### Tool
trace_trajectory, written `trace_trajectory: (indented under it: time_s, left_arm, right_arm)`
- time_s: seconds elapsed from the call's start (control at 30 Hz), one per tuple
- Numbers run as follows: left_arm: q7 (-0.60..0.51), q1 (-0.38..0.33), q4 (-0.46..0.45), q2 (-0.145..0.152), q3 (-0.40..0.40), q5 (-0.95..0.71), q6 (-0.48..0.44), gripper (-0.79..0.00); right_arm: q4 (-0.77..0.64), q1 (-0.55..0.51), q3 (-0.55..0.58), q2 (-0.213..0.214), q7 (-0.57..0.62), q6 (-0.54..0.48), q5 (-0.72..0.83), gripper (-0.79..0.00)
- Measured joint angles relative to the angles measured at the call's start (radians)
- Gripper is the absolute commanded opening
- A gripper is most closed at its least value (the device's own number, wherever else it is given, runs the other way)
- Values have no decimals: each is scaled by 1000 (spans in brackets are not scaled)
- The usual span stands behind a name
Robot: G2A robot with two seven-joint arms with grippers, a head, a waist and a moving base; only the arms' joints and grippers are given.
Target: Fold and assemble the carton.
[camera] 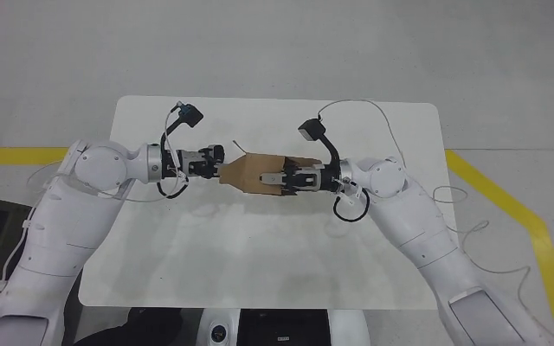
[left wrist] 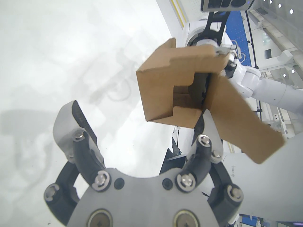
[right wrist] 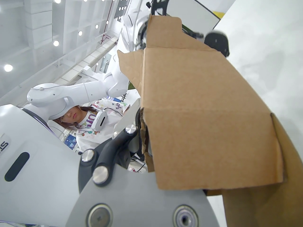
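While the right hand (camera: 275, 179) is clamped on one end of the brown carton (camera: 253, 173), holding it up in the air above the white counter (camera: 260, 268), the left hand (left wrist: 139, 111) sits at the carton's other end with its fingers spread wide, gripping nothing. One of its fingertips (left wrist: 203, 119) looks to be right against the carton, where a long flap (left wrist: 243, 128) hangs loose off the open end. So I'd say we're about midway: the body's squared up and one end panel is folded over, but that end isn't closed. My guess for the next move is that the left hand catches that long flap and pushes it across the opening, with the right bracing the carton.
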Motion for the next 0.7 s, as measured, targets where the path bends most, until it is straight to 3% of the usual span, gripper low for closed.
trace_trajectory:
  time_s: [0.3, 0.7]
  left_arm:
    - [23, -8, 60, 2, -33, -47, 11, 0]
    - [-40, -35, 71, -10, 38, -9, 26, 0]
  right_arm:
    - [0, -13, -6, 10, 151, 68, 34, -785]
    - [-15, 11, -55, -1, 168, 83, 64, -785]
